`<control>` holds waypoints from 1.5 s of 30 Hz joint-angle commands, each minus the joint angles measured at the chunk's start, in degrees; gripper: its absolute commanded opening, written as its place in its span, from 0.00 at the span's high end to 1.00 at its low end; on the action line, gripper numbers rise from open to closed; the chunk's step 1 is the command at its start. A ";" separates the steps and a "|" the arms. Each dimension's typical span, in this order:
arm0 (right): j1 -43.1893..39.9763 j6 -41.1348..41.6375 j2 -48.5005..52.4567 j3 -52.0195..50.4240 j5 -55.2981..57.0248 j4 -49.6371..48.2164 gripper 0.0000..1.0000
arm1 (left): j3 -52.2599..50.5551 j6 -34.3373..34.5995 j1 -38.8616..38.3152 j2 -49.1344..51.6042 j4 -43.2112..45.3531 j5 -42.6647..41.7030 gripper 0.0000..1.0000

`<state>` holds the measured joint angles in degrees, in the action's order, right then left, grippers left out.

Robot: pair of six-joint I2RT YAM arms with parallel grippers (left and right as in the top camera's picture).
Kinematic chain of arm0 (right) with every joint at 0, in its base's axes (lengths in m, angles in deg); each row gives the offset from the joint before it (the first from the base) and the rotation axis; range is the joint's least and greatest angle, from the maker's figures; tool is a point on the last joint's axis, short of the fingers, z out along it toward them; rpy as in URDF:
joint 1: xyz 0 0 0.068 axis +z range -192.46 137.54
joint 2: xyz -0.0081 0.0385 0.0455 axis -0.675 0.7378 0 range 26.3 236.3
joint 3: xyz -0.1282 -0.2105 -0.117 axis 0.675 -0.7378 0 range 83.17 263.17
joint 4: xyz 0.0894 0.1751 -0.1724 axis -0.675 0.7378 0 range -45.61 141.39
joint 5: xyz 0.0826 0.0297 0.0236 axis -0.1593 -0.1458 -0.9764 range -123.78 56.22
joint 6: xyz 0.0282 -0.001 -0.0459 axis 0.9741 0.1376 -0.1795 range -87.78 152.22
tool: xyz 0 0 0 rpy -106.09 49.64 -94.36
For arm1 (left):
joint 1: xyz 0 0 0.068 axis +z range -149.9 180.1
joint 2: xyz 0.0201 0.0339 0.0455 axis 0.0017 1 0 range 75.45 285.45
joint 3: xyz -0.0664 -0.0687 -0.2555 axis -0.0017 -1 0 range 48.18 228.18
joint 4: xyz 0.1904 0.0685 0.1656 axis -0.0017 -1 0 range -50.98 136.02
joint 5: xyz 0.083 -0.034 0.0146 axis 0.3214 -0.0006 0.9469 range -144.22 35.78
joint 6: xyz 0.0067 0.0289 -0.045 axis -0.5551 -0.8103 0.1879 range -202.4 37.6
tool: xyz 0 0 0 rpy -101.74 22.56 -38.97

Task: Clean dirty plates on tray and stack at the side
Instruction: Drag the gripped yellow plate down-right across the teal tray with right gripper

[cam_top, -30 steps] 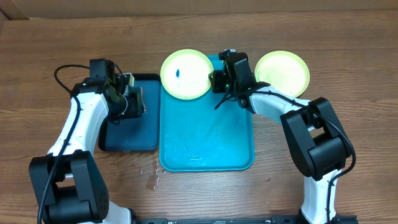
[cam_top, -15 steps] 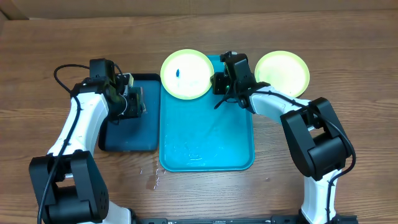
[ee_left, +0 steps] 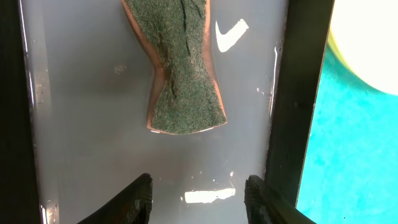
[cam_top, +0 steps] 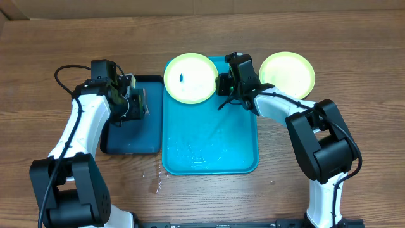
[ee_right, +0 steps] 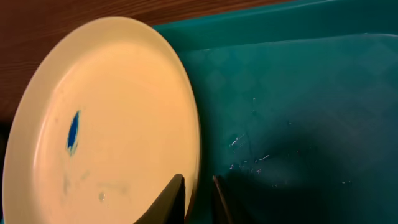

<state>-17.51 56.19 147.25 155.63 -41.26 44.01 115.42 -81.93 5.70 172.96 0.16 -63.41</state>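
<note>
A plate [cam_top: 190, 77] with a small blue smudge lies at the far left corner of the turquoise tray [cam_top: 209, 139], its edge overhanging the tray's rim. My right gripper [cam_top: 221, 83] is closing on this plate's right rim. In the right wrist view the rim of the plate [ee_right: 106, 118] runs between the two fingers of the right gripper [ee_right: 198, 200]. A second plate [cam_top: 286, 74] rests on the table right of the tray. My left gripper [ee_left: 199, 199] hangs open over the navy tray, with nothing between its fingers.
The dark navy tray [cam_top: 130, 136] left of the turquoise one holds shallow water and a green scouring sponge [ee_left: 183, 68] just ahead of the left fingers. Water drops [cam_top: 155, 180] lie on the wooden table near the tray's front left corner.
The right gripper's jaws have narrowed onto the smudged plate's rim, and the plate has shifted very slightly. The left arm has not moved.
</note>
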 commanded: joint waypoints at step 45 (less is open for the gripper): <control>-0.15 10.38 -20.63 -5.35 -2.73 43.41 0.96 | -0.02 0.35 -0.48 0.52 -1.05 -3.93 0.44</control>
<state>-17.66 61.52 126.64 151.35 -43.80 88.01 115.42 -81.93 5.70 172.96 -0.74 -65.88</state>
